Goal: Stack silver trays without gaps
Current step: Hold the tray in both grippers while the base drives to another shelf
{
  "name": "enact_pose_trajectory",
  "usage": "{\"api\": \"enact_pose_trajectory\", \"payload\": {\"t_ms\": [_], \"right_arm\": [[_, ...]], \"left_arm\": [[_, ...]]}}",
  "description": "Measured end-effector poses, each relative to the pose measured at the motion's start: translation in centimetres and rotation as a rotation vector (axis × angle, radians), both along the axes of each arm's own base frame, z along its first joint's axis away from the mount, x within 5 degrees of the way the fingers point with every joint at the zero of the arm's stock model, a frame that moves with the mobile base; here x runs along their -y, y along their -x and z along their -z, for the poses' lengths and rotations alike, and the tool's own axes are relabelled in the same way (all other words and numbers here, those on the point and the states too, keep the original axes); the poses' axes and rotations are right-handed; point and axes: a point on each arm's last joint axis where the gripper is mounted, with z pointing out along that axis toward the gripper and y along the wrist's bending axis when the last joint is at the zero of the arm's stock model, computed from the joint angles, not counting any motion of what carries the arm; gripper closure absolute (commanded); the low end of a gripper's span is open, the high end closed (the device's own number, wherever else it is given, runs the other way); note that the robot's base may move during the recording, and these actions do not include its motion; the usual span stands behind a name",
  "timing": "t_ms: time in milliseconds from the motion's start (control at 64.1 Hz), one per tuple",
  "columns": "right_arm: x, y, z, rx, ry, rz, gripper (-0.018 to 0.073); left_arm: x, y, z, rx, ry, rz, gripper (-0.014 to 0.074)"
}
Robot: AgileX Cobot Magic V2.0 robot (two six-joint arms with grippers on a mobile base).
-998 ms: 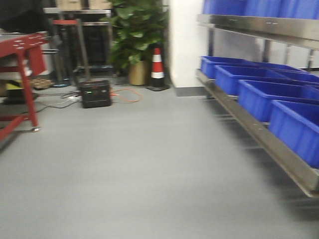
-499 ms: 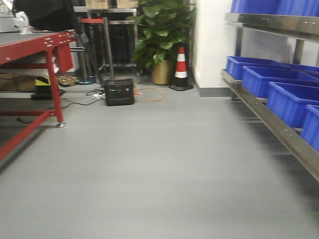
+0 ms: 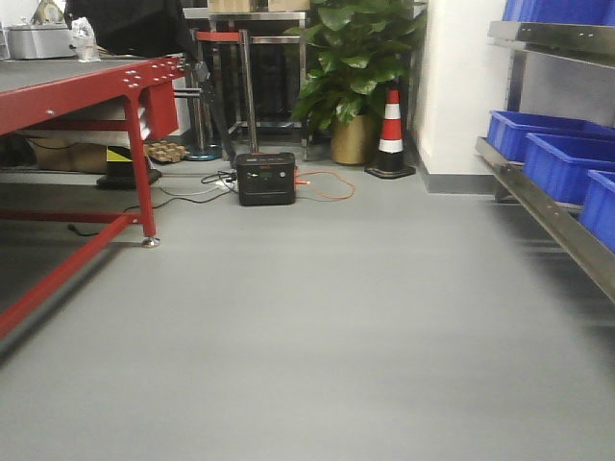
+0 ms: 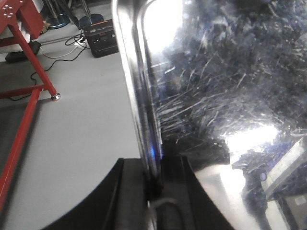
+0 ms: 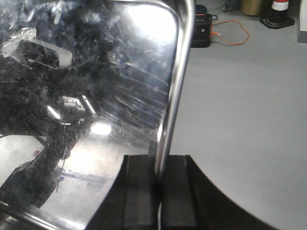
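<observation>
You are seeing the silver tray [image 4: 216, 86] only in part. Both wrist pictures are cutting it off, and I cannot tell if they show one tray [image 5: 96, 86] or two. Your left gripper [image 4: 153, 187] is pinching its rolled rim between almost closed fingers, and your right gripper [image 5: 160, 179] is pinching a rim likewise. The shiny, scratched metal is reflecting the room, with grey floor [image 3: 307, 336] showing beside it.
</observation>
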Motion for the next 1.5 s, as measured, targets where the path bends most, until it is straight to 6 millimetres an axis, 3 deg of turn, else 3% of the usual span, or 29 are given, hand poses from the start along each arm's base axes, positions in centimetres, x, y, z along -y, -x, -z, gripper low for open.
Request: {"api": "enact_pose_trajectory", "payload": {"t_ms": [1497], "right_arm": [[0.01, -0.03, -0.06, 0.007, -0.002, 0.002, 0.0637]], "left_arm": [[0.00, 0.01, -0.06, 0.002, 0.002, 0.001, 0.0606]]}}
